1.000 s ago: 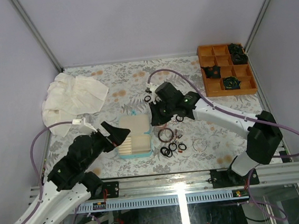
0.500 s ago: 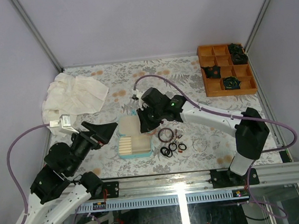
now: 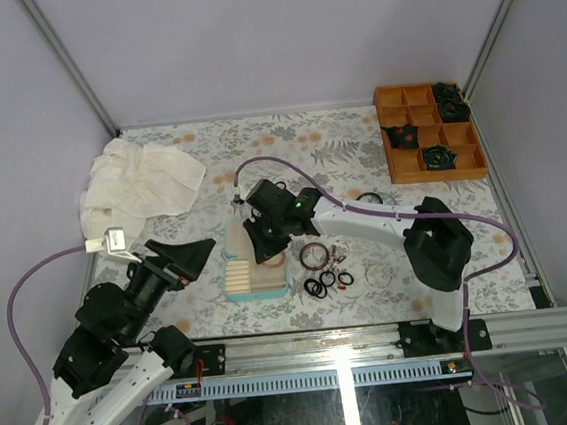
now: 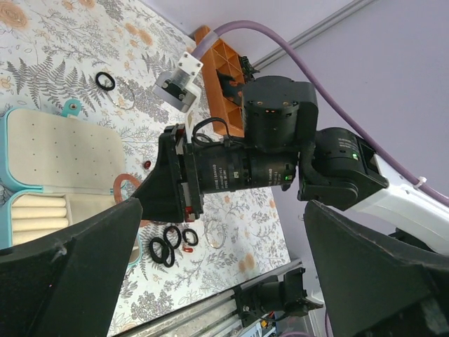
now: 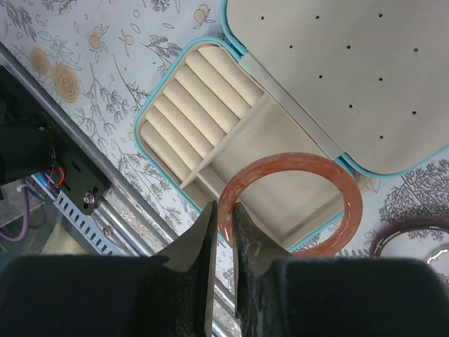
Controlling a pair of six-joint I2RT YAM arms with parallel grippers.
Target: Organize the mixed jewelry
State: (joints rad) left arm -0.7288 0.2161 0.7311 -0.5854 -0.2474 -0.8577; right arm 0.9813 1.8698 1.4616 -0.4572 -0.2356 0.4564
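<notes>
**Right tool and bangle.** The right tool (image 5: 223,210) is clenched on the rim of a reddish-brown bangle (image 5: 289,161). Its two fingers pinch the hoop's near-left edge. Seen from the wrist, the bangle hangs over the open case (image 5: 330,77), above the plain compartment beside the row of cream rolls. Whether it touches the lining cannot be told.

**Left tool.** The left tool (image 3: 192,256) is released, its jaws spread wide. It hovers near the case's left side and holds nothing.

**Loose jewelry.** On the floral table (image 3: 356,135), just right of the case, lies a dark bangle (image 3: 301,257). A cluster of black rings (image 3: 316,288) sits just in front of it, toward the arm bases.

**Surroundings.** An orange tray (image 3: 432,166) stands at the far right corner. A white cloth (image 3: 140,181) lies crumpled at the far left.
</notes>
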